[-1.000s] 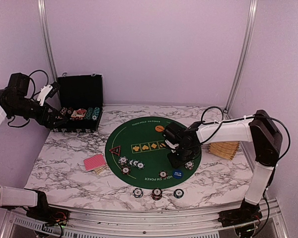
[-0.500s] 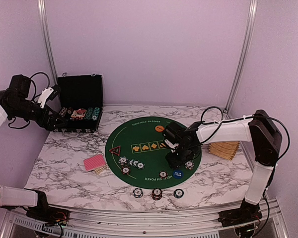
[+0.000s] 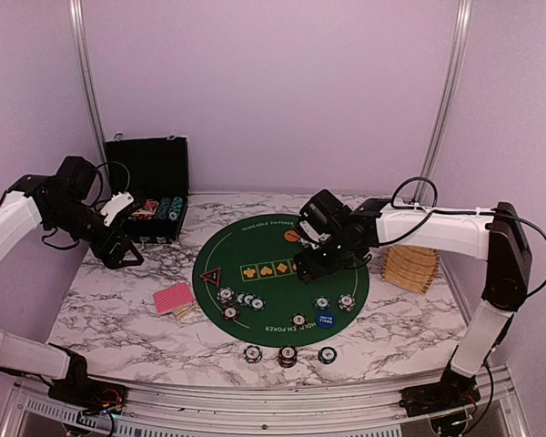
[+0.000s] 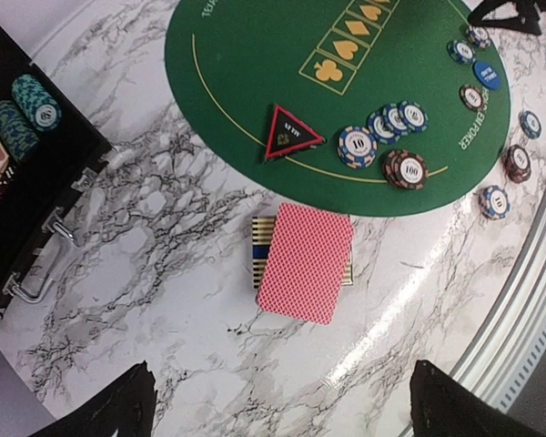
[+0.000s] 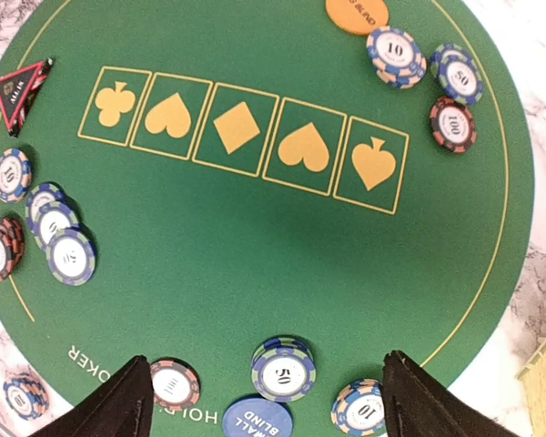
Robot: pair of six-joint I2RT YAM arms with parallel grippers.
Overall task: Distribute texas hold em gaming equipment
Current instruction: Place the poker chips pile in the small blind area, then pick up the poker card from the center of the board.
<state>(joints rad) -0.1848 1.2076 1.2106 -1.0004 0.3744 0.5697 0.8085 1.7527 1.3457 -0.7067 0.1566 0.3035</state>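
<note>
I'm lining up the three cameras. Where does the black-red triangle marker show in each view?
Top external: triangle marker at the left edge of the green mat.
Left wrist: triangle marker just above centre.
Right wrist: triangle marker at upper left.
Shared landmark: the row of yellow suit boxes beside it.

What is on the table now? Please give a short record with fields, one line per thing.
left gripper: open, empty, above the marble table
right gripper: open, empty, above the green mat
cards: red backs up, on the table beside the mat
triangle marker: on the mat, left side
blue button: on the mat, near edge
orange button: on the mat, far side
chip case: open, far left
</note>
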